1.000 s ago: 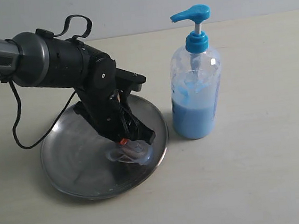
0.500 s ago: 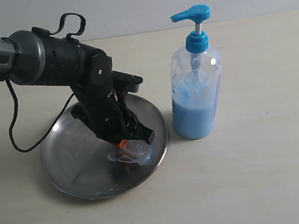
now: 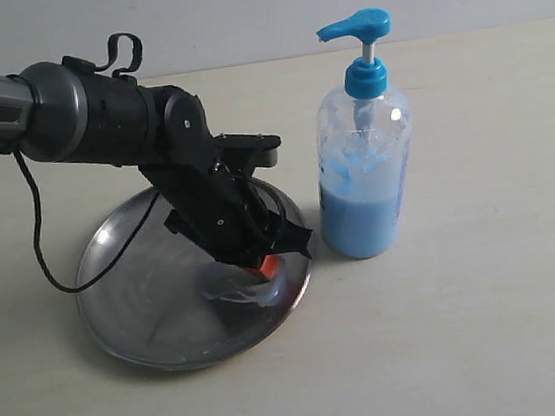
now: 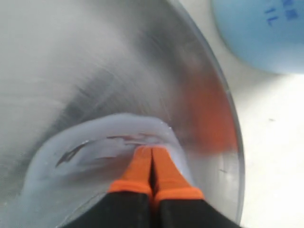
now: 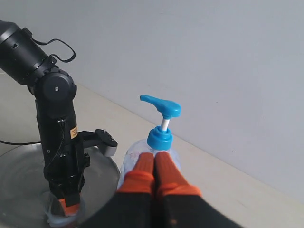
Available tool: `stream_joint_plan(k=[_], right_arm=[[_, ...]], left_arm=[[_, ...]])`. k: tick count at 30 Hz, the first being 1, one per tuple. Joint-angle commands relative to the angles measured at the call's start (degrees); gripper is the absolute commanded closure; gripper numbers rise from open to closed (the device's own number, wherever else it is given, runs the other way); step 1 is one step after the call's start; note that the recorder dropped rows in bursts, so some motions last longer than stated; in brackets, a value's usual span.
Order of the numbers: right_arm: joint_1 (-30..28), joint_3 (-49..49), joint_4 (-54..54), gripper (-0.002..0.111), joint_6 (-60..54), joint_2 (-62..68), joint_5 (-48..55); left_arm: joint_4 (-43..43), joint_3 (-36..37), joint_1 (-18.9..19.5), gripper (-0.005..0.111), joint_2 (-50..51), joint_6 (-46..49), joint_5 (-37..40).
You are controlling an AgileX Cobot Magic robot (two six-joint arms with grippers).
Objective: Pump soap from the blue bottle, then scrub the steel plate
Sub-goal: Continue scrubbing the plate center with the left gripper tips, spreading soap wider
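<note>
The steel plate [image 3: 137, 292] lies on the beige table, left of the blue bottle [image 3: 366, 179], whose blue pump head [image 3: 356, 27] stands raised. A pale blue soap smear [image 3: 241, 286] sits on the plate near its right rim. My left gripper [image 3: 267, 266] is shut, its orange tips down in that soap [image 4: 95, 152] on the plate [image 4: 118, 61], with nothing between the fingers [image 4: 142, 164]. The bottle's base [image 4: 266, 33] stands just beyond the rim. My right gripper [image 5: 154, 159] is shut and empty, held up well away from the bottle, pointing toward it; it is out of the exterior view.
A black cable [image 3: 38, 243] hangs from the left arm and loops over the plate's left edge. The left arm's dark body [image 3: 99, 112] reaches in from the left. A pale wall [image 5: 213, 57] runs behind the table.
The left gripper has slid rightward across the plate toward its right rim, and its wrist has turned, dragging through the soap. The bottle has not moved.
</note>
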Motion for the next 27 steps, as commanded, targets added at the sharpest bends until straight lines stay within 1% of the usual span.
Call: stream_joint_plan(k=[1, 5, 8, 16, 21, 22, 24, 27], right_arm=[[0.1, 0.2, -0.4, 0.108, -0.2, -0.1, -0.5], [0.1, 0.2, -0.4, 0.108, -0.2, -0.1, -0.5], [0.1, 0.2, -0.4, 0.108, -0.2, -0.1, -0.5], [0.1, 0.2, -0.4, 0.108, -0.2, -0.1, -0.5], [0.1, 0.2, -0.4, 0.108, -0.2, -0.1, -0.5], [0.1, 0.2, -0.4, 0.108, -0.2, -0.1, -0.5], [0.1, 0.2, -0.4, 0.108, -0.2, -0.1, -0.5], [0.1, 0.2, -0.4, 0.108, -0.2, -0.1, -0.5]], left_arm=[[-1.2, 1.4, -0.6, 0.107, 2.2, 1.9, 3.2], [-0.4, 1.4, -0.6, 0.107, 2.2, 3.1, 4.8], [2.8, 1.4, -0.6, 0.107, 2.2, 2.9, 6.0], [13.1, 1.4, -0.6, 0.107, 2.2, -3.5, 7.6], [24.3, 1.4, -0.6, 0.107, 2.2, -10.4, 9.1], [28.9, 1.4, -0.6, 0.107, 2.2, -13.6, 9.9], [34.4, 1.4, -0.6, 0.107, 2.2, -17.7, 10.6], [35.4, 1.4, -0.6, 0.107, 2.2, -19.6, 9.0]])
